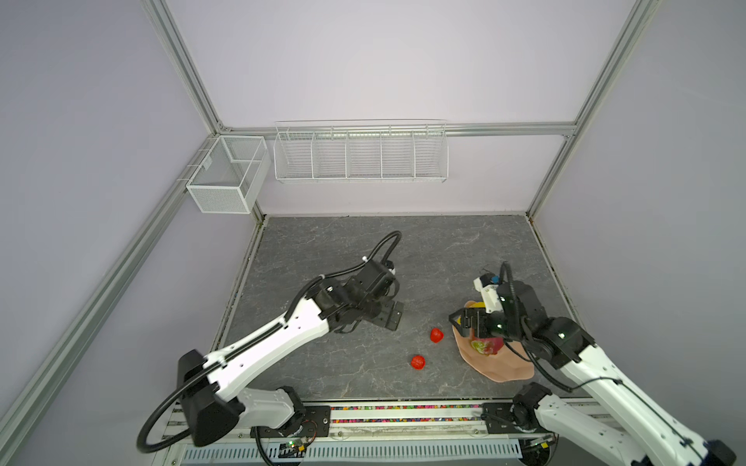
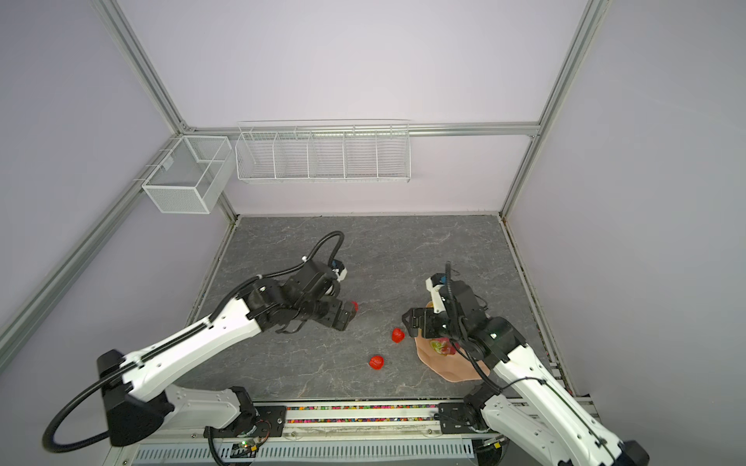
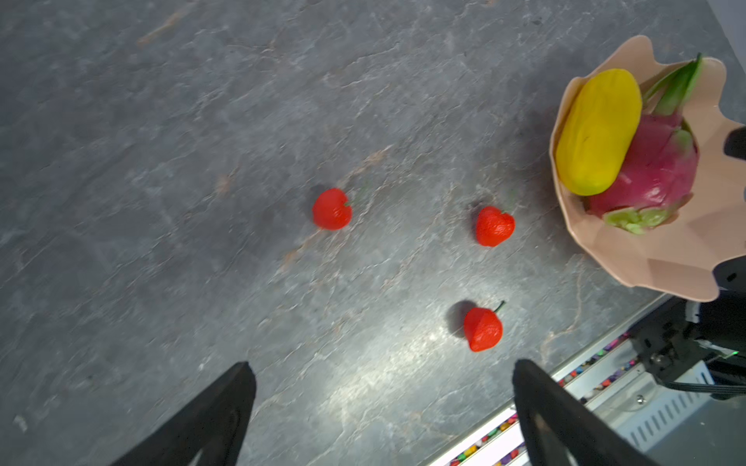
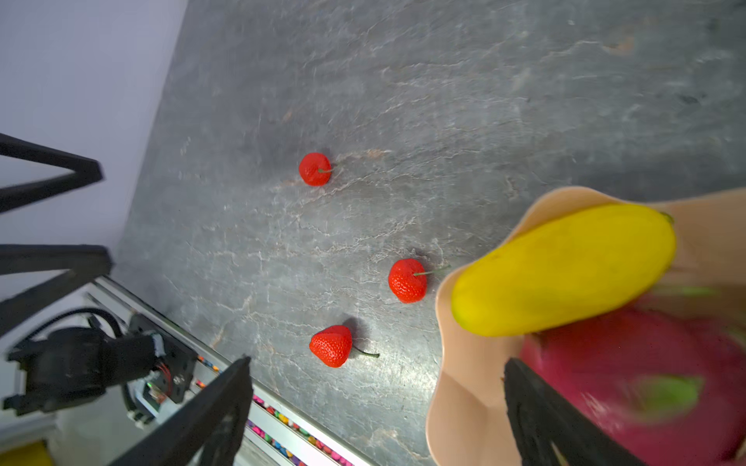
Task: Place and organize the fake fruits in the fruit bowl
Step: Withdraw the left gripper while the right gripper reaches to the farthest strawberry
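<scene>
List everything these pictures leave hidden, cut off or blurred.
1. Third strawberry: in a top view only a red sliver shows behind the left tool.
2. Fruit bowl: in both top views the right arm covers most of it, and nearly all of the yellow fruit.
3. Dragon fruit: blurred in the right wrist view, cut by the frame edge.

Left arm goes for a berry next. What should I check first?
1. Fingers of left gripper open, empty: ok.
2. Same for right gripper: ok.
3. Both yellow fruit and dragon fruit inside fruit bowl: ok.
4. Berries in bowl: not ok; berry nearest the left gripper, berry beside the bowl and berry by the rail lie apart on the table.
5. Bare room in bowl: ok.
6. Bowl access free: not ok; right gripper hangs over its rim.
</scene>
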`<state>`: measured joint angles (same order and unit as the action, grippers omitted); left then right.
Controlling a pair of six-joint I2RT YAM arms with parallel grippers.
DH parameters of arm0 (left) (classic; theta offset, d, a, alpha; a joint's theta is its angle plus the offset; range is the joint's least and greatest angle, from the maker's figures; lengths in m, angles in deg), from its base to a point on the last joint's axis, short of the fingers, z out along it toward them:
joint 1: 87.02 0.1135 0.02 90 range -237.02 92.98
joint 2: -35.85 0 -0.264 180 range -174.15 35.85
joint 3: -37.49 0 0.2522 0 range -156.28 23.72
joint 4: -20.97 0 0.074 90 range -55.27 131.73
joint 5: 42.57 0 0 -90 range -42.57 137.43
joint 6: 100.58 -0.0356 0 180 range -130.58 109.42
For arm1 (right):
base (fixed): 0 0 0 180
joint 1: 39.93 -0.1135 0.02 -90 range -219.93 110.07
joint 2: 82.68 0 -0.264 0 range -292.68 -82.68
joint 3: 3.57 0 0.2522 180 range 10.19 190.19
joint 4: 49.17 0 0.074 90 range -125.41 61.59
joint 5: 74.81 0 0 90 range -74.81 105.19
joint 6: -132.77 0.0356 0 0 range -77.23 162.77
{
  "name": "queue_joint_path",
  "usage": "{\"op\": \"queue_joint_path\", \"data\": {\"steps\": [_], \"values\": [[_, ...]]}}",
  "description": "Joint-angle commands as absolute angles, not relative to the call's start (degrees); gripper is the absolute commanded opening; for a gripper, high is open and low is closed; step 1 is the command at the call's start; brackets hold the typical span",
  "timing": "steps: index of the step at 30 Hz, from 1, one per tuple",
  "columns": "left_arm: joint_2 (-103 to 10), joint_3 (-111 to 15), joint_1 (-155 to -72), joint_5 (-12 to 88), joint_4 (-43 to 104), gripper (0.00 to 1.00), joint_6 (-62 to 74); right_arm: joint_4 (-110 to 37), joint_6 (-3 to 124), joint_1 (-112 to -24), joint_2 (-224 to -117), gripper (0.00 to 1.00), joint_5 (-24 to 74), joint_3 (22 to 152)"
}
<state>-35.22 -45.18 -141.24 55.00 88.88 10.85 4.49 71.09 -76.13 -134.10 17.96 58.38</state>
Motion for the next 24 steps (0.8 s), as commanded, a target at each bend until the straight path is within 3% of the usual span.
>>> {"op": "queue_joint_path", "data": {"steps": [1,6,12,24], "values": [[-28.13,-41.60,-140.02,62.01,93.43,0.99,16.62,-3.31,66.98,-81.50,-145.07,0.97,11.68,64.44],[-19.80,-39.57,-139.68,61.80,97.82,0.99,20.07,-14.80,63.97,-83.00,-159.99,0.92,13.98,68.11],[-13.83,-38.26,-139.58,63.30,99.43,0.99,20.68,-13.88,52.20,-83.81,-176.94,0.86,17.56,79.04],[-15.15,-38.33,-139.60,61.43,97.81,0.99,18.31,-8.01,36.33,-85.28,-193.72,0.81,23.88,90.54]]}}
